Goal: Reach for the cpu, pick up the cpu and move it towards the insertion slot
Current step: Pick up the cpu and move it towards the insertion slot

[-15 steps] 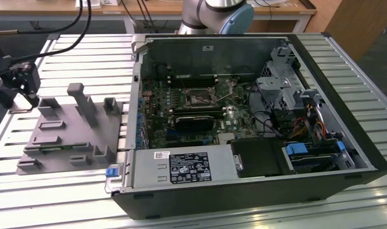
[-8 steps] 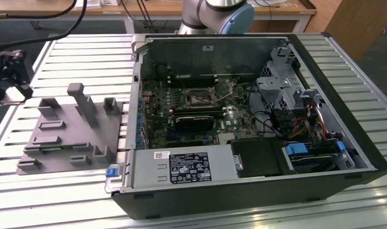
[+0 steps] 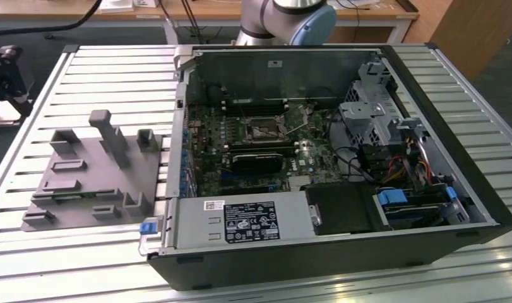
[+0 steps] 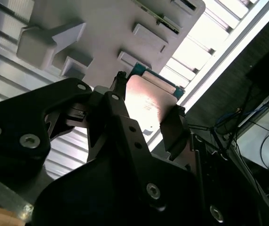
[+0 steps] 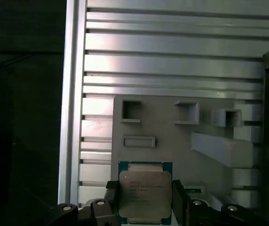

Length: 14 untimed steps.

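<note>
Silver-lidded cpu [image 5: 145, 192], likely light, rigid and delicate underneath, sits clamped at opposite edges between fingers of the gripper [image 4: 149, 94].

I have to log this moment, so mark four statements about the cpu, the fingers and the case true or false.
1. The cpu sits between the fingers of the gripper. True.
2. The cpu is seated in the insertion slot. False: it is at the fingers, close to the grey fixture in both wrist views.
3. The computer case lies open on the slatted table. True.
4. The grey fixture lies to the exterior view's right of the case. False: it lies to the exterior view's left of it.
</note>
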Available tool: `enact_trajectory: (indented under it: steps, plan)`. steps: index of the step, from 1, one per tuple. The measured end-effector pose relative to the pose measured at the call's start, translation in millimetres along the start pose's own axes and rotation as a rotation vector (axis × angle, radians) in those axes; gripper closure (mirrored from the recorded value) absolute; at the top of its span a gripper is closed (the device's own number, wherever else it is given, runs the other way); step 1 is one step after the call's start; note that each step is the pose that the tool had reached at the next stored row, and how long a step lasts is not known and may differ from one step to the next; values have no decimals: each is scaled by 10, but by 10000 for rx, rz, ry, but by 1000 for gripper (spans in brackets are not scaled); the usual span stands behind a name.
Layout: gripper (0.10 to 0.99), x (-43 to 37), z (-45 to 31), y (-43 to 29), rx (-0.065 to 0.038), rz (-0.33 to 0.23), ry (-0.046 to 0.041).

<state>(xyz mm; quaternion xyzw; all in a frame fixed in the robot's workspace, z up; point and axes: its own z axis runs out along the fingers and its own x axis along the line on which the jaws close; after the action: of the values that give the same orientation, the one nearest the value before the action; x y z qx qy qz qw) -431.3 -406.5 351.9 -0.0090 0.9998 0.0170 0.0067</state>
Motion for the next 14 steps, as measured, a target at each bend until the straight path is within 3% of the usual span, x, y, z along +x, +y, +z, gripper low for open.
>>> enact_trajectory:
  steps: [4, 7, 11, 14]
  plan:
    - [545, -2, -183, 6, -2, 0, -2]
    - [545, -6, -257, 9, -1, 0, -2]
    - [545, -51, -265, 8, -1, 0, -1]
    - [545, -142, -264, 6, -1, -1, -1]
